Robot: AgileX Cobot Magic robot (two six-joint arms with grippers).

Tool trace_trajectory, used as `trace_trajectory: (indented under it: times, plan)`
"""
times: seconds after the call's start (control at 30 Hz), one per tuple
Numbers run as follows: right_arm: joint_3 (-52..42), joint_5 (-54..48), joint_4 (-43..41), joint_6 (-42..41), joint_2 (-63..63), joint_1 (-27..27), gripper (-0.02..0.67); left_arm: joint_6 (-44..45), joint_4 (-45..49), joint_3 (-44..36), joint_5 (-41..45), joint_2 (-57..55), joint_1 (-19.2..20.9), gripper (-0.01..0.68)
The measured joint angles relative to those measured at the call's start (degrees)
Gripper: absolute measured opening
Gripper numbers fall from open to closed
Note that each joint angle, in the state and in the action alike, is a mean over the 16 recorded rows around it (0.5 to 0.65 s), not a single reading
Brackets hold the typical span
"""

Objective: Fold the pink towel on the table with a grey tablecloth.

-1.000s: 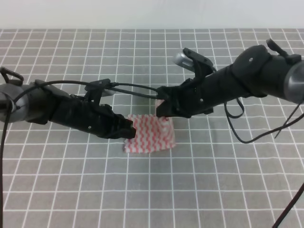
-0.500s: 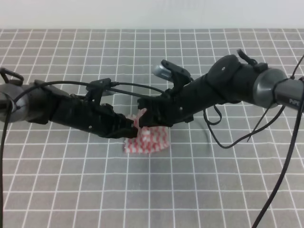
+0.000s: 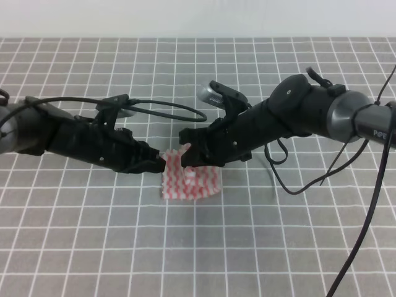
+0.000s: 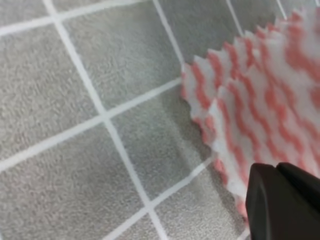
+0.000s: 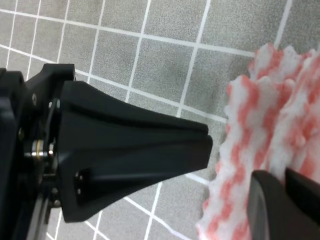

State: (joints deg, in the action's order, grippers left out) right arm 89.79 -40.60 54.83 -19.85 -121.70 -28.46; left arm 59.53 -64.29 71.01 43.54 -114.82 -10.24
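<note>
grey grid table (image 3: 260, 247) | pink towel (image 3: 192, 179) between claws | right claw (image 3: 185, 151) pinching its corner | left claw (image 3: 162, 164) state unclear

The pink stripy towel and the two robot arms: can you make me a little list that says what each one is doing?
towel: thin pink-and-white zigzag-striped cloth towel, partly doubled over, one corner lifted
table: grey cloth with white grid lines, under the towel
left gripper: at the towel's left edge, grip cannot be told
right gripper: shut on the lifted corner, black fingers against the cloth
fold: not finished
</note>
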Motion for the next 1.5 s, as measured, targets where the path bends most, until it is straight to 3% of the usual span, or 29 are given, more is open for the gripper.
trace_trajectory:
  times: [1.1,1.5]
  plan:
    - [0.5,0.3,1.3,-0.2,-3.2,-0.8,-0.012,-0.4,-0.1,0.0,-0.9,0.1,0.0,-0.004]
    - [0.5,1.2,3.9,-0.4,-3.6,-1.0,0.081,-0.4,0.0,0.0,-0.8,0.1,0.0,-0.003]
